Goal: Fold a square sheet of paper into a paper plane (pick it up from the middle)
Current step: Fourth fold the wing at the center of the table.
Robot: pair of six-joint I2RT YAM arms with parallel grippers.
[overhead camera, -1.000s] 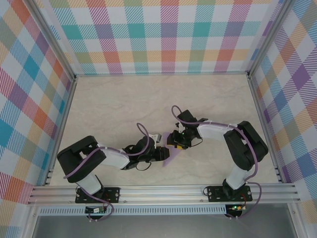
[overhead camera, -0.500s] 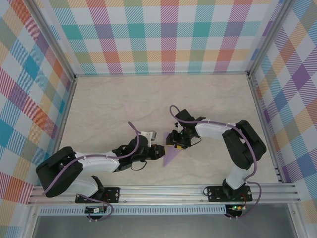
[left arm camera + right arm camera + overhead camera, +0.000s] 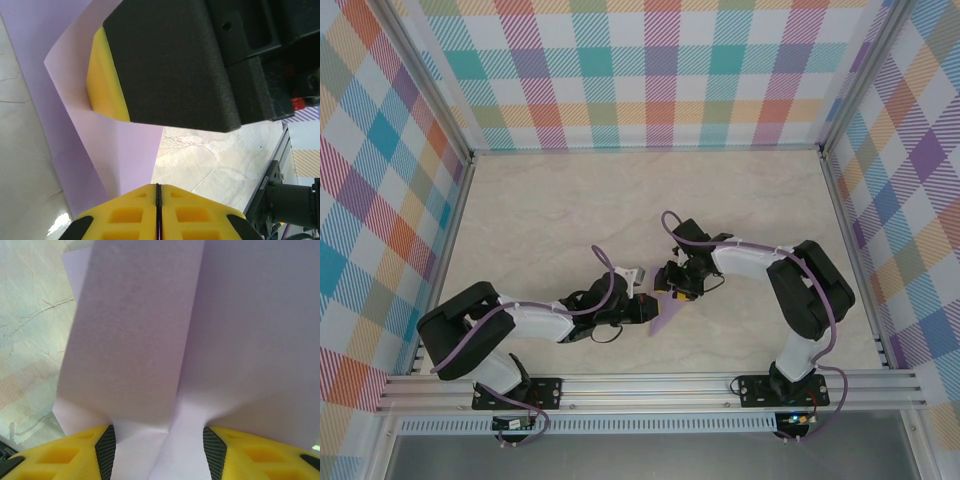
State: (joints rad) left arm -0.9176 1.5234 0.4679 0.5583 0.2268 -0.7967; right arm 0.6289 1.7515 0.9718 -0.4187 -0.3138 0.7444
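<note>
While both grippers meet at mid-table [image 3: 570, 210], the lilac paper [image 3: 666, 319] lies between them, creased and partly lifted.

Paper: plain and unprinted, one layer flat on the marbled table, and a paler flap curling up against the right gripper's yellow pad [image 3: 102, 80]. A straight fold runs down its middle in the right wrist view.
Left gripper [image 3: 157, 200]: pads pressed together, leaving a hairline seam. The flap's lower edge runs to the tips, but whether it is pinched cannot be told.
Right gripper [image 3: 159, 452]: jaws about half apart, straddling the fold, paper spanning the gap. One finger touches the flap and nothing is clamped.
Walls [image 3: 650, 70]: pastel plaid.
</note>
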